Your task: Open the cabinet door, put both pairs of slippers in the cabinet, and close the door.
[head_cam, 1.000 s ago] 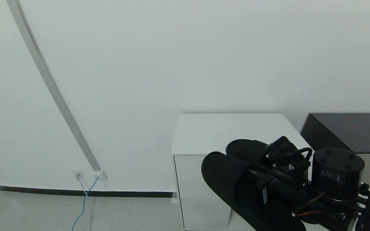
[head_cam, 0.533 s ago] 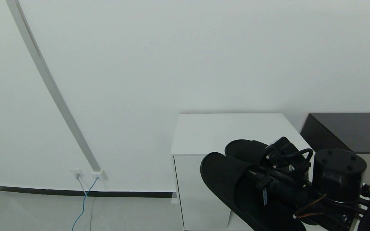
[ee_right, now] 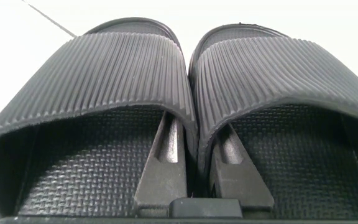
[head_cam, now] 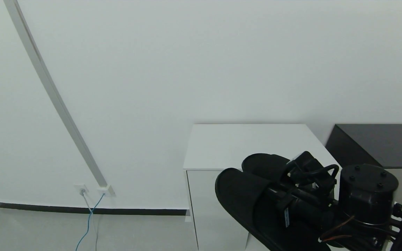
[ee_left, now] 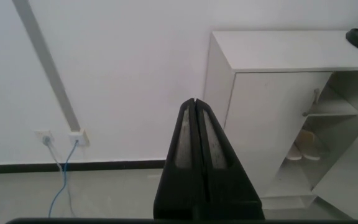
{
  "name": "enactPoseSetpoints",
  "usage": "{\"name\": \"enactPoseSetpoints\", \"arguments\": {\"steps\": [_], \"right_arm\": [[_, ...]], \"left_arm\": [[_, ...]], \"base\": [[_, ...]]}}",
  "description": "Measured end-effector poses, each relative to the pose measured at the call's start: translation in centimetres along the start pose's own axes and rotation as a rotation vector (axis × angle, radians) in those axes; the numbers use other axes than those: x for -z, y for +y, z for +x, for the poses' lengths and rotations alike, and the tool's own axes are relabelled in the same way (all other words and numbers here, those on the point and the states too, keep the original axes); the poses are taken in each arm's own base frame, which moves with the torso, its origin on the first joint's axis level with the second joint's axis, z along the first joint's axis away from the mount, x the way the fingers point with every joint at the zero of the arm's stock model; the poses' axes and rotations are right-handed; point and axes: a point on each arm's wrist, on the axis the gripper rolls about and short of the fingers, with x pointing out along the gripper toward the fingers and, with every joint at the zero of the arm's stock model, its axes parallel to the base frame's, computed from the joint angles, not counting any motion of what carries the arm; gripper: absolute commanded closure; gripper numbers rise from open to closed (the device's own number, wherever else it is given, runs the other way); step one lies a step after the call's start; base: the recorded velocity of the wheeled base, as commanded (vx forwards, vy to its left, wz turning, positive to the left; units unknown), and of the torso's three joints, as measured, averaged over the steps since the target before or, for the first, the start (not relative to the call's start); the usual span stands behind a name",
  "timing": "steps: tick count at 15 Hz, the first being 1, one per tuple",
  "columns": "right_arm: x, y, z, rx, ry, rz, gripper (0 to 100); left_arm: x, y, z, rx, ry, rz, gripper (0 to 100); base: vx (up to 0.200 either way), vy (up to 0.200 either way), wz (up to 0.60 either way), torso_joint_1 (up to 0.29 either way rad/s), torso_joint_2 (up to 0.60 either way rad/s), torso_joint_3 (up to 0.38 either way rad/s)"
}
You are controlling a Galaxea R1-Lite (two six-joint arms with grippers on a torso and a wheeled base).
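With the right pincer [ee_right: 196,127] pinching the black slippers [head_cam: 243,191] together and the left pincer [ee_left: 195,115] closed on nothing, the pair needs to go level, toes first, onto a shelf [ee_left: 333,110] of the cabinet [ee_left: 263,118].

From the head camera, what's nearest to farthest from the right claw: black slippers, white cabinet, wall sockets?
1. black slippers, held in the right claw itself.
2. white cabinet, just behind it.
3. wall sockets, far to the left, low on the wall.
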Motion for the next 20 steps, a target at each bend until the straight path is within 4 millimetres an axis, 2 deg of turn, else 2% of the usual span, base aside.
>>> {"name": "enactPoseSetpoints", "arguments": {"steps": [6, 20], "right_arm": [[0.0, -0.09, -0.02, 0.003, 0.0, 0.003, 100], [0.13, -0.62, 0.05, 0.021, 0.006, 0.018, 100]], "left_arm": [[-0.02, 0.0, 0.0, -0.001, -0.001, 0.0, 100], [-0.02, 0.0, 0.0, -0.001, -0.001, -0.001, 100]], "base": [[0.0, -0.2, 0.0, 0.002, 0.0, 0.004], [0.0, 0.0, 0.0, 0.0, 0.0, 0.0]]}}
